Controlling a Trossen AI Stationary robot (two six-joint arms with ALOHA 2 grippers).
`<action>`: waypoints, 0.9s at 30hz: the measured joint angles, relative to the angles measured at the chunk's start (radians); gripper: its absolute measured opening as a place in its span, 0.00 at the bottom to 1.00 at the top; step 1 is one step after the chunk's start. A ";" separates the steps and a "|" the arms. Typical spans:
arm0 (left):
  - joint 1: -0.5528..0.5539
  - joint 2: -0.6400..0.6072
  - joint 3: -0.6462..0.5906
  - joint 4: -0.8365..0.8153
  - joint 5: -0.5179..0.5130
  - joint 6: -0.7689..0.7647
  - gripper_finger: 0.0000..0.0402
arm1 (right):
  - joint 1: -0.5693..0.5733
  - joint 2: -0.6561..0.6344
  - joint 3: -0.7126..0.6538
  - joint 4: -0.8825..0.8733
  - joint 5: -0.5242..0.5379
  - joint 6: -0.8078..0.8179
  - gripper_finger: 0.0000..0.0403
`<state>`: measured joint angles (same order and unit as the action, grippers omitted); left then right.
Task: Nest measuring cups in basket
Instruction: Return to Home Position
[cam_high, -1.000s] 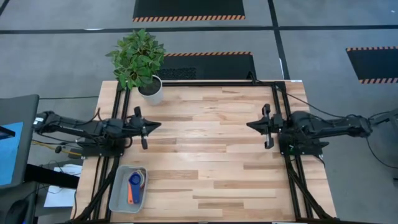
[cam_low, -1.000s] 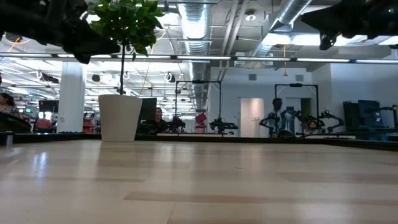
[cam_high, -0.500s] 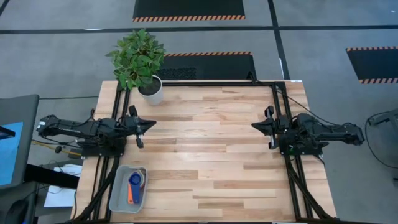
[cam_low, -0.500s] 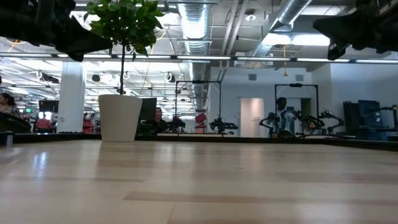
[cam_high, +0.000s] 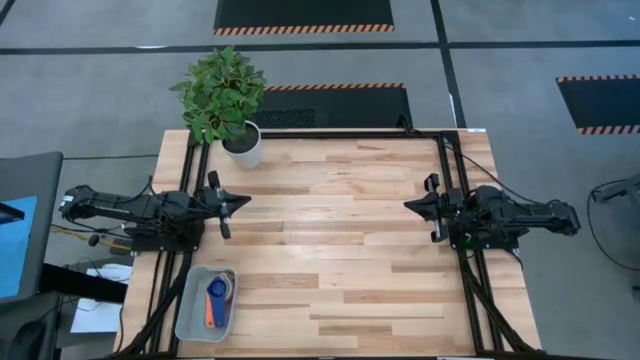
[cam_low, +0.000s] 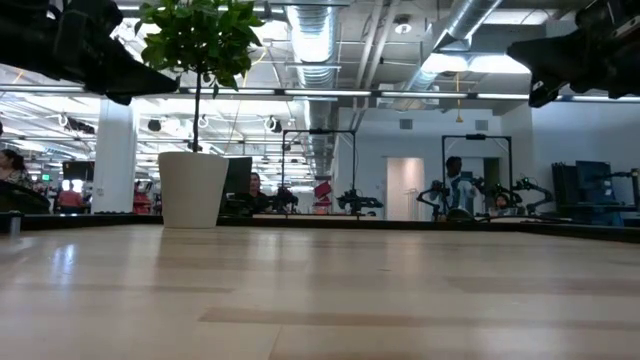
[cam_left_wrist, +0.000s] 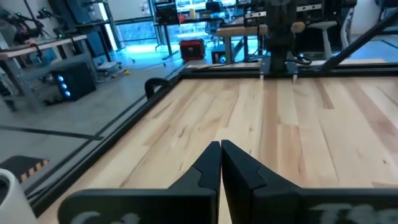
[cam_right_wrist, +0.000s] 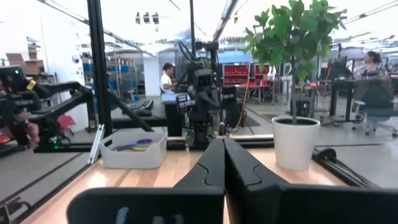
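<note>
The pale grey-blue basket (cam_high: 192, 318) sits at the table's near left corner. The measuring cups (cam_high: 215, 292) lie inside it as one stack: a blue cup shows on top, and an orange handle (cam_high: 208, 314) points toward the near edge. In the right wrist view the basket (cam_right_wrist: 132, 155) is far off, with coloured cups (cam_right_wrist: 138, 145) above its rim. My left gripper (cam_high: 246, 200) hovers shut at the left edge, above the table and away from the basket. My right gripper (cam_high: 407, 205) hovers shut at the right edge. Both wrist views show closed fingertips, the left gripper (cam_left_wrist: 221, 148) and the right gripper (cam_right_wrist: 222, 144).
A white plant pot (cam_high: 243, 146) with a leafy plant stands at the far left corner, also seen as the pot (cam_low: 192, 188) in the low view. Black frame rails (cam_high: 448, 180) run along the left and right sides. Bare wood lies between the arms. People show in the room behind.
Both arms have drawn back a little from the table's middle: the left gripper toward the left edge, the right gripper toward the right edge. Both stayed shut. The basket and cups have not moved.
</note>
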<state>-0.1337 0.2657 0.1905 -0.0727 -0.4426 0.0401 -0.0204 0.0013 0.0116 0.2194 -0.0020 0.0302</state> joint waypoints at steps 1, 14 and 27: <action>0.000 0.000 0.000 -0.001 -0.003 0.000 0.00 | 0.000 0.000 0.000 0.001 0.001 -0.001 0.03; 0.000 0.000 -0.142 0.223 0.012 -0.004 0.00 | -0.047 0.000 0.000 -0.006 0.002 0.014 0.02; 0.004 -0.267 -0.138 0.014 -0.002 0.055 0.00 | -0.055 0.000 0.000 -0.030 0.002 0.075 0.03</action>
<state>-0.1298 -0.0014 0.0525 -0.0588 -0.4447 0.0947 -0.0750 0.0017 0.0120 0.1893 -0.0002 0.1051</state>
